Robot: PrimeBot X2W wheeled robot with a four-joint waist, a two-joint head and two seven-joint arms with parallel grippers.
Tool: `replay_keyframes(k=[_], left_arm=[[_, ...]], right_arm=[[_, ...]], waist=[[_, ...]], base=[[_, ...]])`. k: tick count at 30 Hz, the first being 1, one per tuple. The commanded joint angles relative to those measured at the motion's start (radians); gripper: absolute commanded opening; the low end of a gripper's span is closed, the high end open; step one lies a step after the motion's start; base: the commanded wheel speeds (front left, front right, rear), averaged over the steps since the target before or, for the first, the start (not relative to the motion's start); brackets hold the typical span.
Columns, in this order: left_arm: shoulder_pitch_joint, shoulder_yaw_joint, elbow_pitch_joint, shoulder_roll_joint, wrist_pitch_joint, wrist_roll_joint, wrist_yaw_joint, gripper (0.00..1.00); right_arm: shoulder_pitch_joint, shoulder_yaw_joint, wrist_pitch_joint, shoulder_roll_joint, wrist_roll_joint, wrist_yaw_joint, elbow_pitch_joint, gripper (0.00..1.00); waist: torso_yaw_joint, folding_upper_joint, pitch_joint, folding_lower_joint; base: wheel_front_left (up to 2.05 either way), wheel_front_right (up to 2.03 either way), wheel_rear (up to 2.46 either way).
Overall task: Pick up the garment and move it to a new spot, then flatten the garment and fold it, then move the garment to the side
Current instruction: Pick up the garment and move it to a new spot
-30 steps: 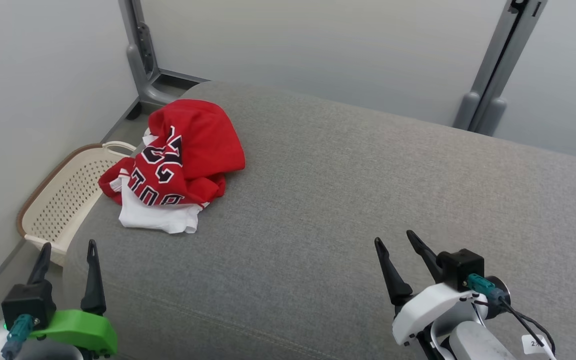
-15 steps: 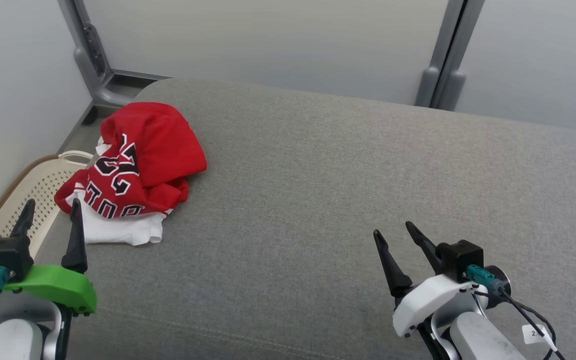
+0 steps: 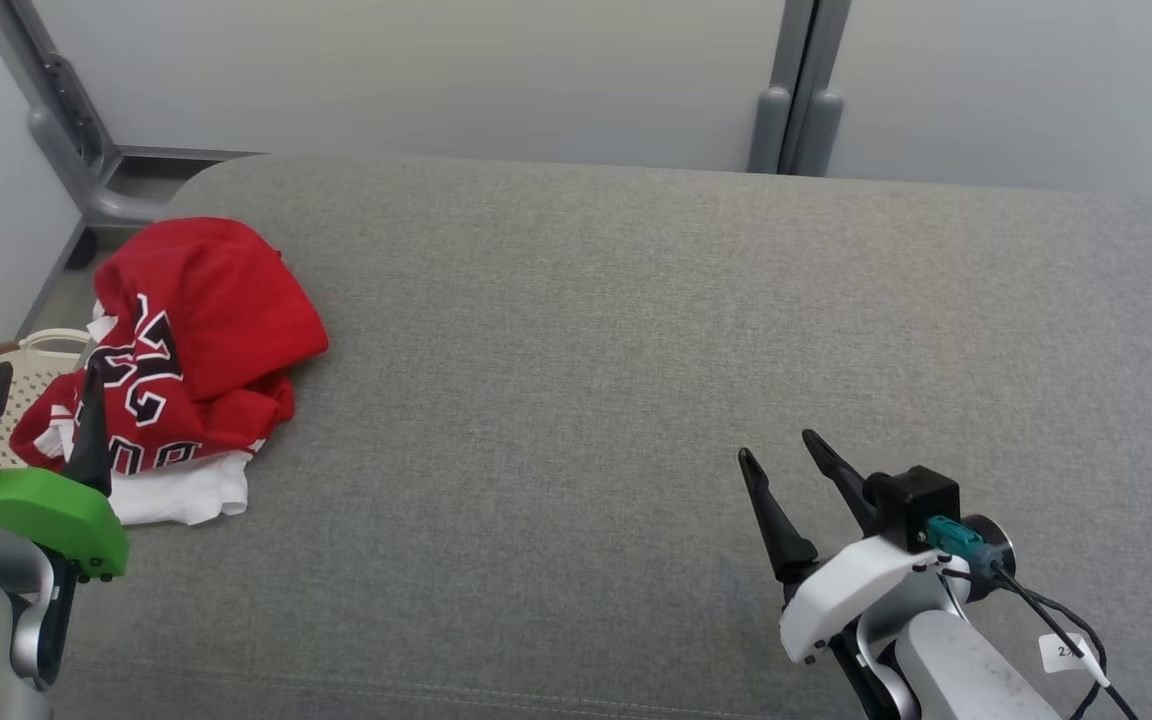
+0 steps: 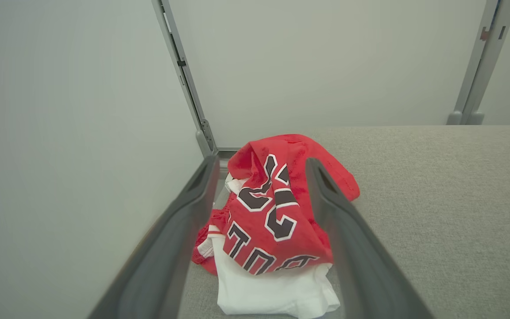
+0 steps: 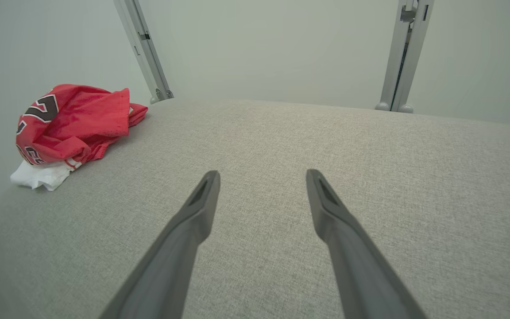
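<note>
Head view: the broad grey upholstered cushion (image 3: 636, 330) lies mostly bare, leaving wide open room across its middle and right for spreading cloth flat; the crumpled red jersey (image 3: 201, 320), white fabric showing beneath it, sits on the cushion's rounded far-left corner, right at the edge, with a cream perforated basket (image 3: 36, 340) just below; a shallow pinch there could catch one layer only, or push the heap off into the basket; the left gripper (image 3: 46, 372) and right gripper (image 3: 776, 446) both stand with fingers spread, holding nothing.
</note>
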Motion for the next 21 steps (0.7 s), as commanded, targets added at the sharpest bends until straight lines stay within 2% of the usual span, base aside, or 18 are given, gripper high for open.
replay_keyframes(k=[1,12,21], left_arm=[[-0.029,0.002,0.015,0.007,0.000,-0.011,-0.010,1.00],[-0.173,-0.011,0.201,0.038,0.031,-0.089,-0.056,1.00],[-0.281,-0.089,0.364,0.073,0.077,-0.142,-0.066,1.00]], right_arm=[[-0.014,0.001,0.000,-0.006,0.004,0.000,-0.002,1.00],[-0.038,0.004,0.002,-0.012,-0.001,0.000,-0.001,1.00],[-0.062,0.008,0.014,-0.017,-0.010,0.000,-0.005,1.00]], waist=[[-0.031,0.0000,0.019,0.0000],[-0.092,0.0000,0.056,0.0000],[-0.135,0.0000,0.092,0.0000]], base=[[0.00,0.00,0.00],[0.00,0.00,0.00],[0.00,0.00,0.00]])
